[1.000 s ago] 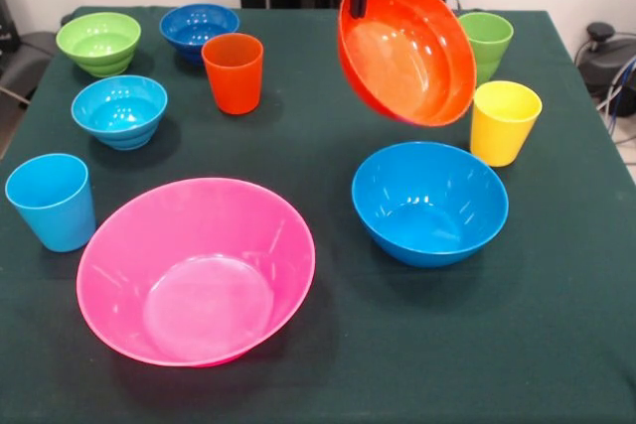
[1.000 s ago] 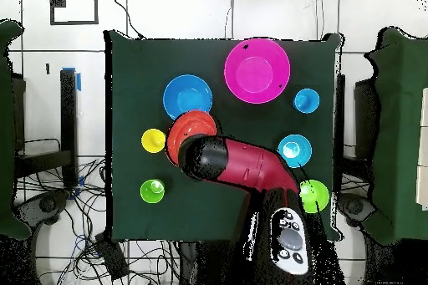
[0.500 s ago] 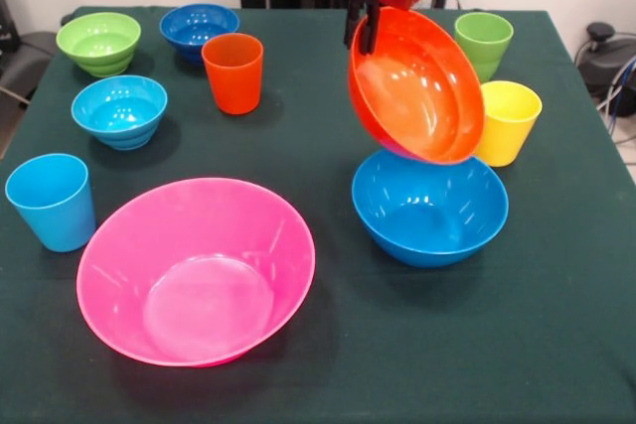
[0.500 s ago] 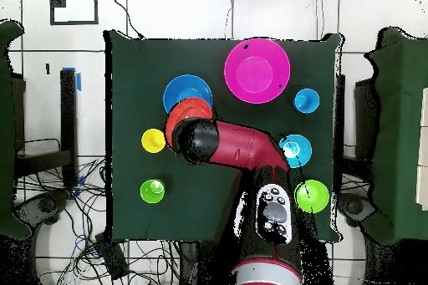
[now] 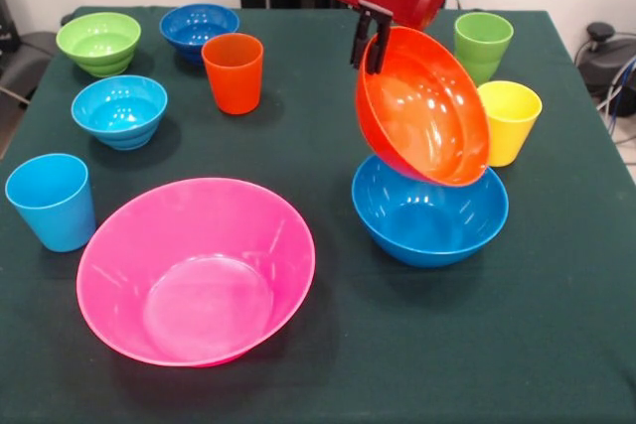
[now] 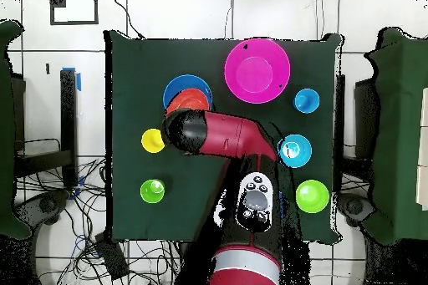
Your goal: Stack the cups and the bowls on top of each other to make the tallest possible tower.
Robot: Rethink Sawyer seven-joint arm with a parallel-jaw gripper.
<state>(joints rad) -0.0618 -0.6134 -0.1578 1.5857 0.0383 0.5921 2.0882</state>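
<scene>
No text, label, brand, number or sign can be read in either view. The cups, the bowls and the dark green worktop (image 5: 298,146) carry plain colour only, and the red arm (image 6: 238,139) shows no legible marking.

On the bench (image 5: 556,345), the tilted glossy orange plastic bowl (image 5: 422,106) hangs from the tool (image 5: 371,42), its lower edge above the large blue plastic bowl (image 5: 429,208). The wide pink plastic bowl (image 5: 196,270) sits left of both, nearer the camera.
</scene>
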